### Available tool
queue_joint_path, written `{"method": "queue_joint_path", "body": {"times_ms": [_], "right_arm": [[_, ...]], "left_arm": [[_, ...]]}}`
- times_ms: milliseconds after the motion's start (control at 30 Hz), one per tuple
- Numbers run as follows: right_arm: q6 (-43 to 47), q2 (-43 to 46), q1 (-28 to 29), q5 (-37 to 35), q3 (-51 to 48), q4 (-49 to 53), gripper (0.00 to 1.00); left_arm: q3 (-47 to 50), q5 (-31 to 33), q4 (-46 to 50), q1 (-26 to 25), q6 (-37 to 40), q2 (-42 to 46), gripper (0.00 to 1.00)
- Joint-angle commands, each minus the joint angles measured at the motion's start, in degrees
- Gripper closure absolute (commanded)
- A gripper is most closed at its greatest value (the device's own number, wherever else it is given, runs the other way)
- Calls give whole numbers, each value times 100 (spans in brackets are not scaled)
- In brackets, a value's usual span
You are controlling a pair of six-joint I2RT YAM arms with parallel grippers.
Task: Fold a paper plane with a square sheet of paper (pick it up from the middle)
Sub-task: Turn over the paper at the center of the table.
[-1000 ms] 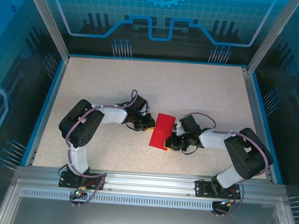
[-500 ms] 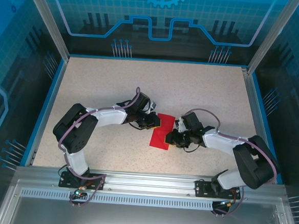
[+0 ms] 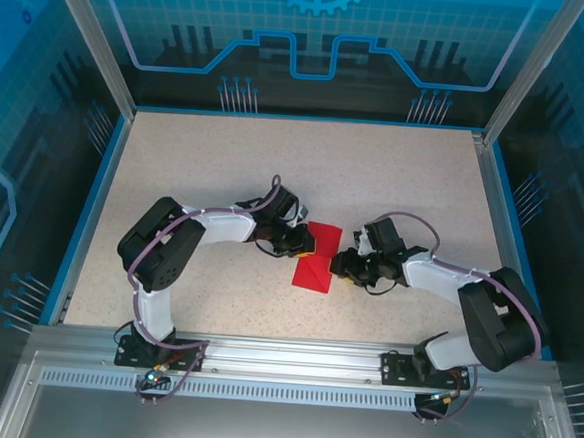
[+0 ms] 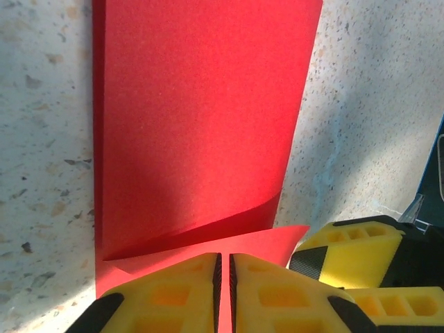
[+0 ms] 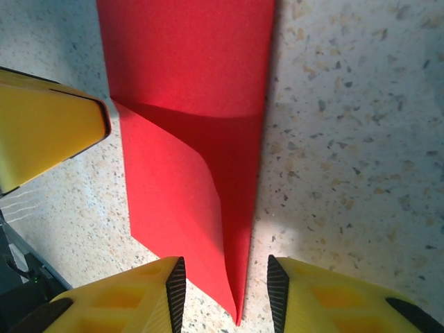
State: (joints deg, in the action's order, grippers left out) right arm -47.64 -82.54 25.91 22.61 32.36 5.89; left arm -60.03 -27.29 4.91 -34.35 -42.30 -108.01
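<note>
The red sheet of paper [image 3: 314,269] lies folded on the table between both grippers. In the left wrist view the paper [image 4: 201,118] lies flat with its near flap curling up, and my left gripper [image 4: 223,277] is slightly open at that raised edge, a thin strip of red showing between the pads. From above, the left gripper [image 3: 304,244] sits at the paper's upper left edge. My right gripper [image 3: 338,264] is at the paper's right edge. It stands open [image 5: 225,288], its fingers astride the pointed corner of the folded paper [image 5: 187,69] without touching it.
The speckled table [image 3: 226,164] has a blue rim and clear walls around it. The left gripper's yellow finger [image 5: 48,132] shows at the left of the right wrist view, and the right gripper's yellow fingers [image 4: 347,250] stand close beside the left gripper.
My left gripper has edged slightly right at the paper's edge. The right gripper has shifted slightly up along the paper's right edge. The paper now shows a diagonal fold line.
</note>
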Motion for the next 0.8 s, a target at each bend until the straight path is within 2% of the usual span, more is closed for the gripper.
{"method": "queue_joint_path", "body": {"times_ms": [0, 467, 767], "right_arm": [[-44, -163, -55, 159, 161, -143, 61], [-95, -683, -51, 427, 288, -465, 63], [-140, -719, -35, 617, 253, -697, 65]], "left_arm": [[-141, -116, 139, -2, 145, -114, 85], [-158, -73, 212, -5, 154, -269, 86], [-175, -40, 261, -9, 161, -347, 86]]}}
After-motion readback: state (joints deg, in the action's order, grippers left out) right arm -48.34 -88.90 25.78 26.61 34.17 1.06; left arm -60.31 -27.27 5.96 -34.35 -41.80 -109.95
